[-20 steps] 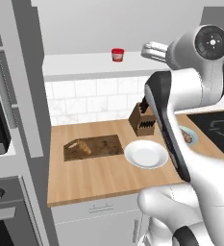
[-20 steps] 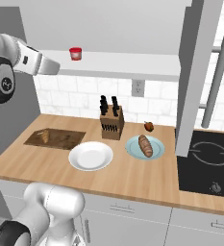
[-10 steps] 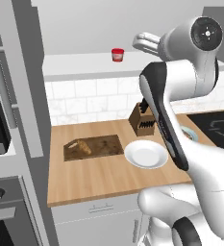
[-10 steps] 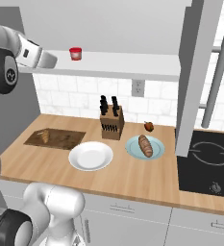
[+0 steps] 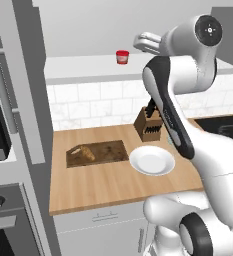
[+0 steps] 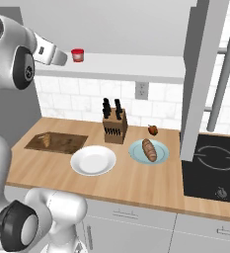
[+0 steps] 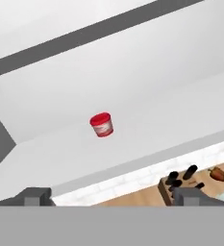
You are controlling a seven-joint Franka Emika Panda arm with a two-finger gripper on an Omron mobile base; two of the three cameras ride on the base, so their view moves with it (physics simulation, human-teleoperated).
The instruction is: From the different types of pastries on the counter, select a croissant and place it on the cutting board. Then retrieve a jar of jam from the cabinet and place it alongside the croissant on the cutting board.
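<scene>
The red jar of jam [image 5: 121, 56] stands on the cabinet's white shelf board [image 5: 83, 69]. My gripper [image 5: 144, 41] hovers at shelf height in front of the jar, apart from it. In the right base view the gripper [image 6: 62, 58] is just left of the jar [image 6: 77, 55]. In the hand view the jar [image 7: 102, 125] stands ahead of the gripper [image 7: 113, 199], whose fingertips [image 7: 36, 197] are wide apart with nothing between them. The croissant [image 5: 83, 152] lies on the left end of the dark cutting board [image 5: 108, 151].
A round white plate [image 6: 93, 160] lies right of the board. A knife block [image 6: 114, 127] stands at the tiled wall. The oblong pastry [image 6: 148, 149] rests on a pale blue plate, the tiny red-topped pastry [image 6: 153, 130] behind it. A black hob [image 6: 210, 168] is at right.
The arm has swung so that the gripper has come closer to the jar on the shelf. The jar, croissant and board have not moved.
</scene>
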